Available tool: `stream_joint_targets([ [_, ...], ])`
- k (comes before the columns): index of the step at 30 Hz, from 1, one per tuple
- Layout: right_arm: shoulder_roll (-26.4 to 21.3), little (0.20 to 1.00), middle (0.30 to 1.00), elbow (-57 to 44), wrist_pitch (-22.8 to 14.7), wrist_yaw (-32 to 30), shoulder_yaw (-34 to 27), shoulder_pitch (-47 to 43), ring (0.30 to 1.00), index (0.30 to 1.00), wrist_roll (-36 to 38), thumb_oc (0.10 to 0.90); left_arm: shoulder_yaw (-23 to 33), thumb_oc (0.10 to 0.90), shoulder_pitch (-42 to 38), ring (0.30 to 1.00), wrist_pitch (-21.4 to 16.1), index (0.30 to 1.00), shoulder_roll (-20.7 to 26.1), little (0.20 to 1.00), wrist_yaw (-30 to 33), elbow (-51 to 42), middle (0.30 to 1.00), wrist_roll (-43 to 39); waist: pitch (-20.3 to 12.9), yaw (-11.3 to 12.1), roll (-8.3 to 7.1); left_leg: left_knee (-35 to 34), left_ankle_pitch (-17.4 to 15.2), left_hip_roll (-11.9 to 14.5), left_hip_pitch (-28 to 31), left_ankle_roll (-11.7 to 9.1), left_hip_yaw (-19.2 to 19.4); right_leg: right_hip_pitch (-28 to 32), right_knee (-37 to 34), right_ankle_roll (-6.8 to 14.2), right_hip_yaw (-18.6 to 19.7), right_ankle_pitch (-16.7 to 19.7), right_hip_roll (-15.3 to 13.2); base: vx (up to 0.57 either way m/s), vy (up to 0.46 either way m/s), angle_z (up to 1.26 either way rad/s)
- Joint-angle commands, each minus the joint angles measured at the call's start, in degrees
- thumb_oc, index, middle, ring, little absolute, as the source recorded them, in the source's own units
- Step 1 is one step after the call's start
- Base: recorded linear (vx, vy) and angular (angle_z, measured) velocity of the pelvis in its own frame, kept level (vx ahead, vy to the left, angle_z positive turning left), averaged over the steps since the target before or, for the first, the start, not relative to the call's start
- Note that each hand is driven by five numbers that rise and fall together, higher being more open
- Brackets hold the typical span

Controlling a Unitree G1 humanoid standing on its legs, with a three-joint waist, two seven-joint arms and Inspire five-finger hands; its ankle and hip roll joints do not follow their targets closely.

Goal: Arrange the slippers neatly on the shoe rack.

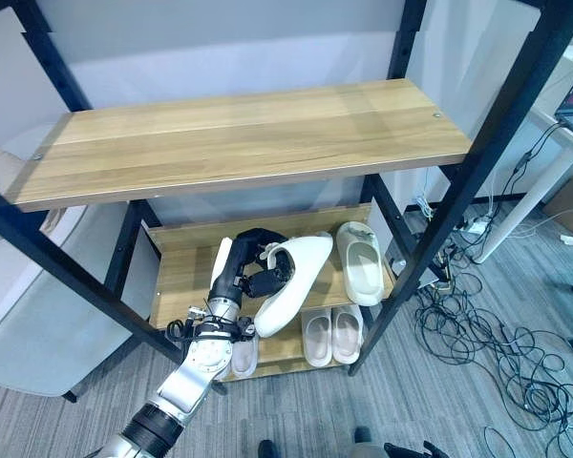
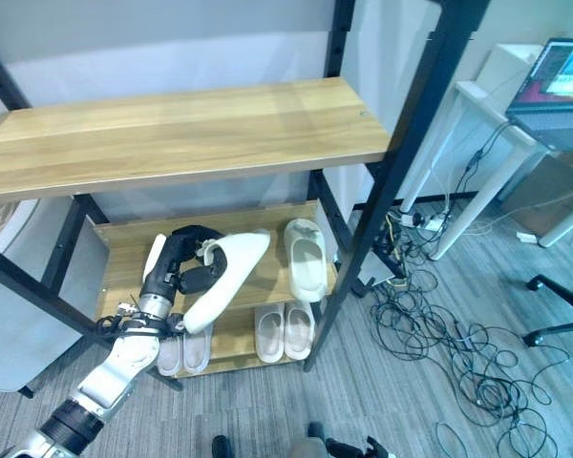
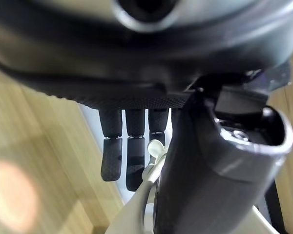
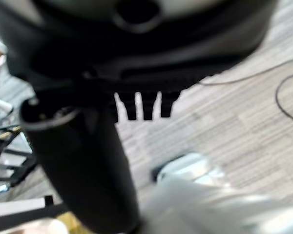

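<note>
Left hand (image 1: 251, 270): fingers curled round the held slipper (image 1: 291, 281), tilted sole-out above the middle shelf (image 1: 186, 272).
Mate slipper (image 1: 360, 261): flat on that shelf; you align beside it.
Right hand (image 4: 83, 161): fingers hang straight, holding nothing, over the floor.

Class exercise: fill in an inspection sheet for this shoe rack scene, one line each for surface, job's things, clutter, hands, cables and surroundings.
Surface: wooden shoe rack with a black frame; top shelf bare, slippers on the two lower shelves.
Job's things: held slipper tilted over the middle shelf; second slipper lying flat on that shelf to its right; a pair of slippers side by side on the bottom shelf; another slipper partly hidden to their left.
Clutter: nothing seen on the shelves.
Hands: left hand shut on the held slipper; right hand over the floor, fingers straight, holding nothing.
Cables: loose cables tangled on the floor right of the rack.
Surroundings: white desk with a laptop; grey carpet.
</note>
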Motion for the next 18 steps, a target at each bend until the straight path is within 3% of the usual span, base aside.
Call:
stream_joint_targets([
  [1,3.6,0.900,0.900,0.0,0.0,0.5,2.3,0.1,0.900,0.900,-2.0,0.800,2.3,0.400,-5.9,0.300,-7.0,0.300,-2.3,0.300,1.3,-5.4,0.300,2.9,-2.0,-0.1,0.31,7.3,-10.0,5.5,2.2,-2.7,-2.0,4.4,-2.9,-1.3,-1.4,1.7,3.1,0.13,-0.097,0.45],
  [6,3.6,0.900,0.900,0.0,0.0,0.5,2.3,0.1,0.900,0.900,-2.0,0.800,2.3,0.400,-6.0,0.300,-7.0,0.300,-2.3,0.300,1.3,-5.3,0.300,2.9,-1.9,-0.1,0.32,7.2,-10.0,5.5,2.3,-2.7,-2.0,4.5,-2.9,-1.3,-1.5,1.8,3.1,0.01,-0.017,-0.07],
  [7,3.7,0.900,0.900,0.3,-0.3,0.6,2.4,0.4,0.900,0.900,-2.1,0.800,2.6,0.400,-5.6,0.300,-6.8,0.300,-2.8,0.300,1.9,-4.7,0.300,3.9,-2.8,0.0,0.22,6.2,-8.7,6.1,2.5,-3.4,-1.9,5.6,-4.6,-1.8,-2.1,1.9,3.6,0.13,-0.161,0.00],
  [10,2.9,0.900,0.900,-0.5,-2.4,-1.9,2.9,-0.9,0.900,0.900,-1.0,0.800,4.6,0.400,-5.1,0.300,-5.7,0.300,-4.3,0.300,16.3,-0.3,0.300,15.4,-3.8,1.0,-0.32,2.0,-6.2,7.1,4.0,-4.9,-3.2,9.4,-9.1,-2.6,-4.5,1.6,5.1,0.18,-0.199,0.22],
  [18,3.2,0.900,0.900,0.6,-3.0,-3.7,3.0,-0.8,0.900,0.900,-1.2,0.800,4.2,0.400,-6.3,0.300,-5.7,0.300,-1.7,0.300,22.1,0.6,0.300,23.9,-4.6,0.9,0.56,-0.7,-4.9,6.4,3.0,-4.8,-3.4,9.1,-9.2,-2.2,-5.8,1.6,5.2,0.03,0.003,0.08],
])
